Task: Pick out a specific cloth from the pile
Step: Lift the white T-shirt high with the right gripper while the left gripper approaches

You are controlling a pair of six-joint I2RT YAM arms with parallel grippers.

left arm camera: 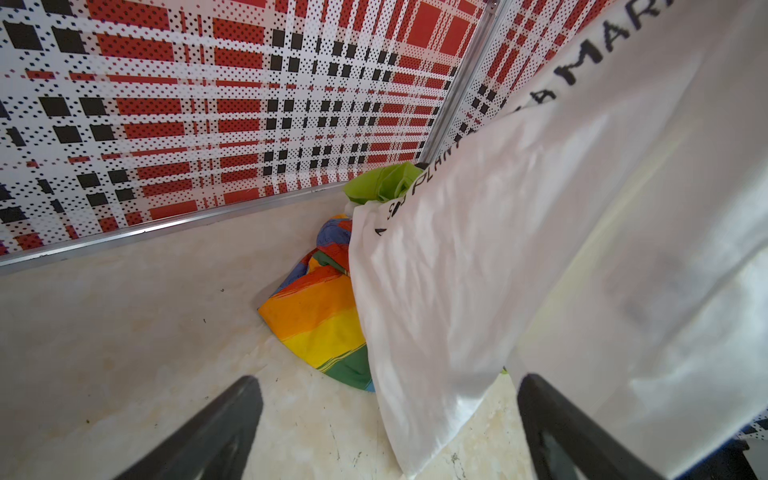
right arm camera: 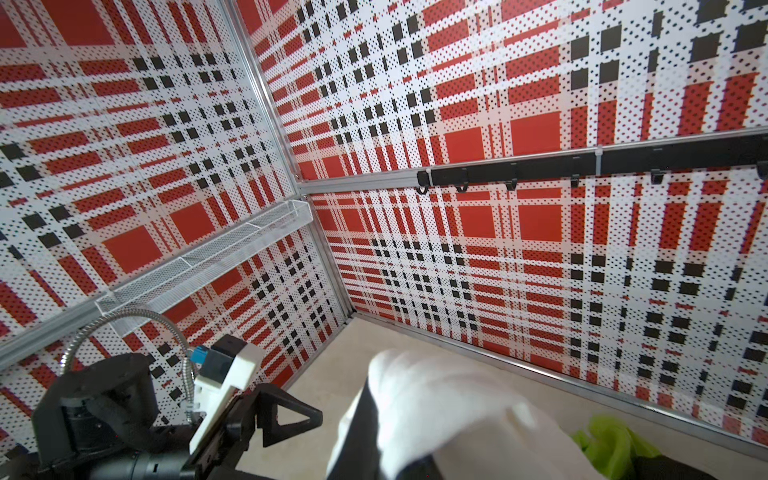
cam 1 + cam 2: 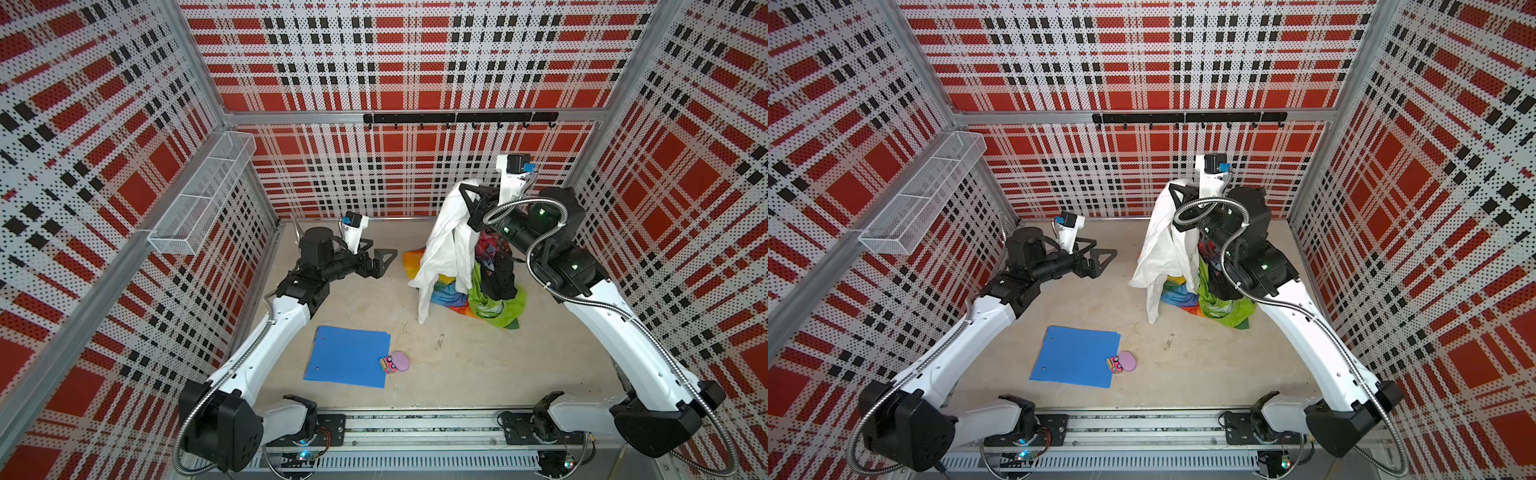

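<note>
Clearly the cloth (image 3: 440, 245), a white T-shirt, hangs from the right fingers (image 3: 468, 194), which are clamped on a bunched fold at its top, high over the pile (image 3: 494, 303); its lower end trails to the counter (image 3: 457, 365) or just above it. The left fingers (image 3: 384, 257) stand wide apart and empty, near the shirt. Light and limp, it should slide free yet may drag neighbours; a second hold on the hanging lower edge would spread it

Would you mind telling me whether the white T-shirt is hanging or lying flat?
Hanging: the right gripper, shut on its top, holds the white T-shirt up, draping down beside the pile.
</note>
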